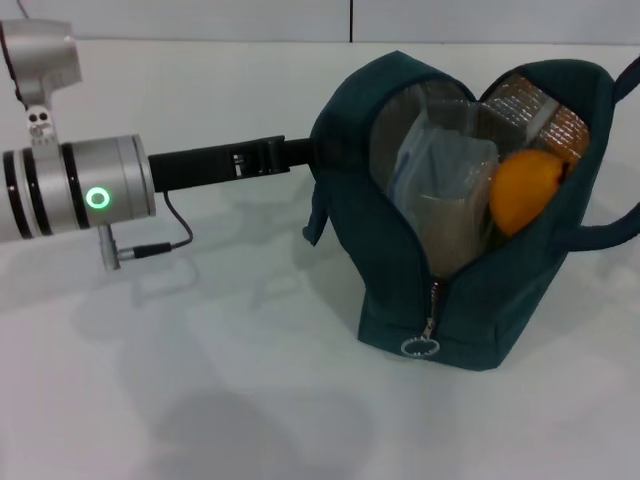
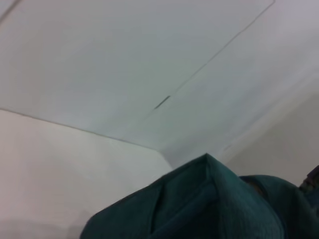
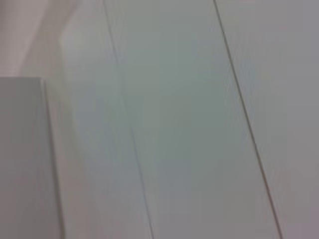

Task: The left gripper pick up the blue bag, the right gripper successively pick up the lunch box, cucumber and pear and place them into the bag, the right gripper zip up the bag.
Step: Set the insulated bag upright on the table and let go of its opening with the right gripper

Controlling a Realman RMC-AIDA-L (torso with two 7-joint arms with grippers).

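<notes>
The blue bag (image 1: 390,250) stands upright on the white table, its mouth gaping toward me and its silver lining showing. Inside it the clear lunch box (image 1: 445,185) leans on end, and the orange-yellow pear (image 1: 525,190) rests beside it near the bag's right wall. The cucumber is hidden. My left gripper (image 1: 305,152) reaches in from the left and is shut on the bag's left upper edge. Teal fabric of the blue bag (image 2: 209,204) fills the low part of the left wrist view. The right gripper is out of view.
The zipper's metal ring pull (image 1: 420,347) hangs at the bottom front of the bag. A loop handle (image 1: 610,235) sticks out to the right. The right wrist view holds only pale panels with seams. White tabletop (image 1: 200,380) lies in front.
</notes>
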